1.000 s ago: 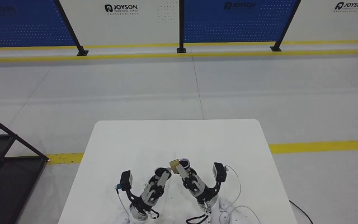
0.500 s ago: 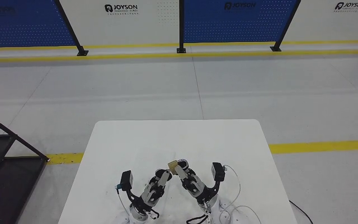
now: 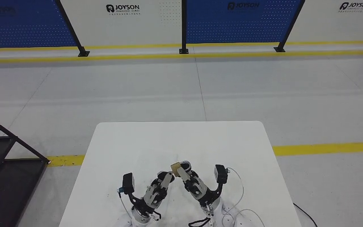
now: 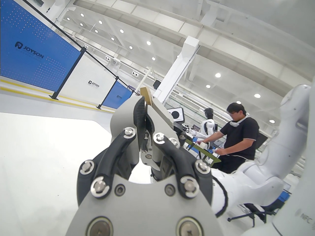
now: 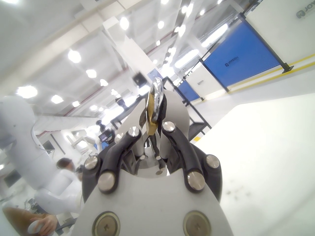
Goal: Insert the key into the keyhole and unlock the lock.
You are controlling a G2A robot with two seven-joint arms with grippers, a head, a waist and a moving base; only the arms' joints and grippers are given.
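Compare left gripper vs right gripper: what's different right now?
The right gripper is shut on the lock, brass body and chrome shackle showing; left gripper is shut on a thin piece, presumably the key, mostly hidden. Pose: left gripper tilts toward the robot's right, right gripper toward its left. Shared: both shut, raised over the table, tips meeting at the lock.

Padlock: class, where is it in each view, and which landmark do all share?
Top view: padlock low centre, between left end effector and right end effector.
Left wrist view: brass corner near centre.
Right wrist view: centre, gripped by right end effector.
Shared: blue barrier panels.
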